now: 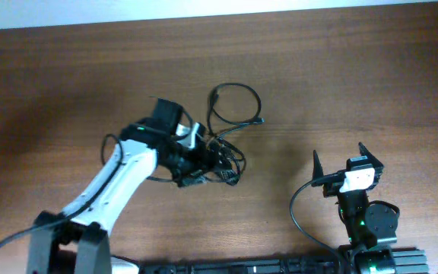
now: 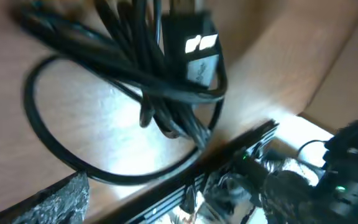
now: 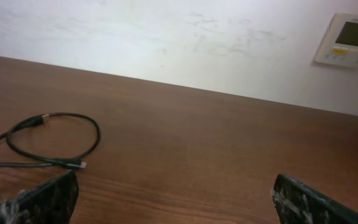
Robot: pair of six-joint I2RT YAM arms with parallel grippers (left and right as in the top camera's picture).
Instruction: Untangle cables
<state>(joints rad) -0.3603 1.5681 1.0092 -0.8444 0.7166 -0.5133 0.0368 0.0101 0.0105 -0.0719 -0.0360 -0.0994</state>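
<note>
Reaching into the tangle, the left claw sits among the cables at mid-desk. Only one finger shows, far out at the edge of the wrist view, so the claw reads as spread and grips nothing. One cable loop lies toward the far edge. The right claw hovers near the front right corner, spread wide and empty.

- Left arm: white shell links, black joints, thin black wire alongside.
- Right arm: black body, white block at twelve o'clock, green lights.
- Right fingers: dark, pale scuffs.
</note>
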